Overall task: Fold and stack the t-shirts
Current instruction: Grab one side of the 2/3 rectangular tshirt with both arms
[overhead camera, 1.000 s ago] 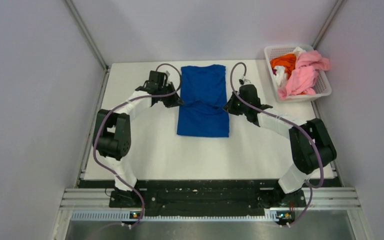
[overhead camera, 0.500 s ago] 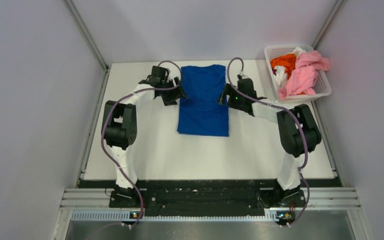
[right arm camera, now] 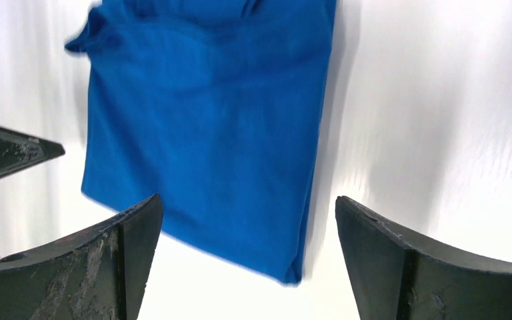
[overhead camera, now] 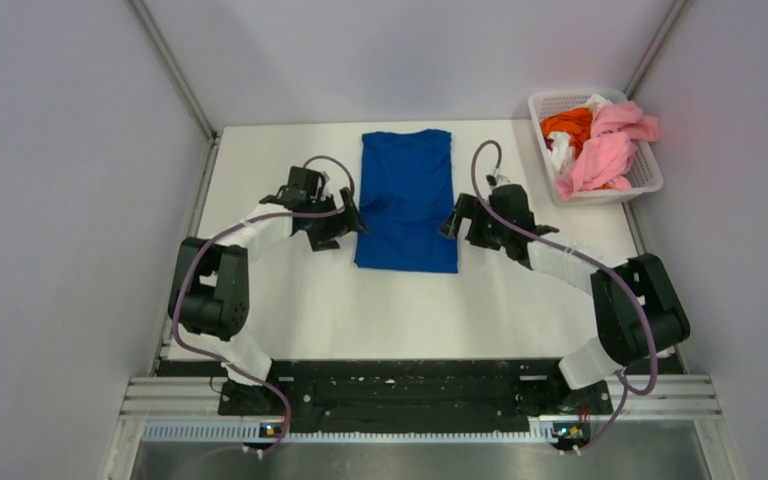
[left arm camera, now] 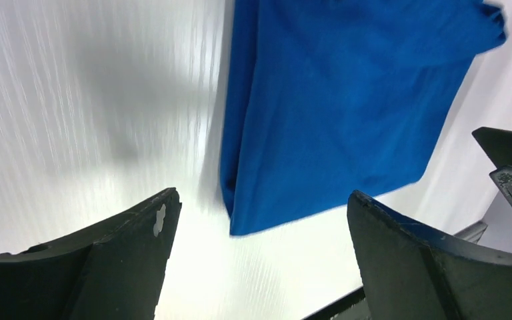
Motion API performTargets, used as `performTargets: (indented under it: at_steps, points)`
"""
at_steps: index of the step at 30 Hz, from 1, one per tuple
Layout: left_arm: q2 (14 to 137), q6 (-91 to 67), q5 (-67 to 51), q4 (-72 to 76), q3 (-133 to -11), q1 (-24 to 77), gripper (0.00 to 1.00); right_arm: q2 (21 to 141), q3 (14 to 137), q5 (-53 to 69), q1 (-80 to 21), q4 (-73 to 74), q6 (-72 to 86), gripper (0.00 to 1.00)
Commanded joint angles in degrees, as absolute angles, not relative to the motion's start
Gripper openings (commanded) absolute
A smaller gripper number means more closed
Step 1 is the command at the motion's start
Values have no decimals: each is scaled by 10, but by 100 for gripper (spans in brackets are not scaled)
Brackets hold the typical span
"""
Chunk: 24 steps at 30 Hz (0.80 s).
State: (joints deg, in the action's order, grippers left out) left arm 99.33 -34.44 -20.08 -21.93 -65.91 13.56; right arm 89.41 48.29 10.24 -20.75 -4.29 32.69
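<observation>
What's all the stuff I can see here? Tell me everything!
blue t-shirt: one, royal blue, folded narrow, flat on the table towards the far edge
pink clothes: bundle, count unclear, pink, spilling over the basket
orange cloth: at least one, orange, far side of the basket
white cloth: at least one, white, in the basket beside the pink
basket: one, white lattice plastic, far right corner
table: one, white, under the t-shirt
left gripper: one, black, open, empty, beside the shirt's left edge
right gripper: one, black, open, empty, beside the shirt's right edge
</observation>
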Motion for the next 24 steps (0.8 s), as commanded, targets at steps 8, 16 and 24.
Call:
performTargets:
  at_steps: [8, 16, 24]
  points:
    - [952, -397, -226, -119, -519, 153, 74, 825, 364, 134, -242, -62, 373, 95]
    - [991, -400, -233, -105, -525, 165, 36, 836, 353, 117, -245, -70, 379, 92]
    - [1017, -391, -209, -121, -526, 169, 0, 876, 353, 132, -247, -85, 370, 68]
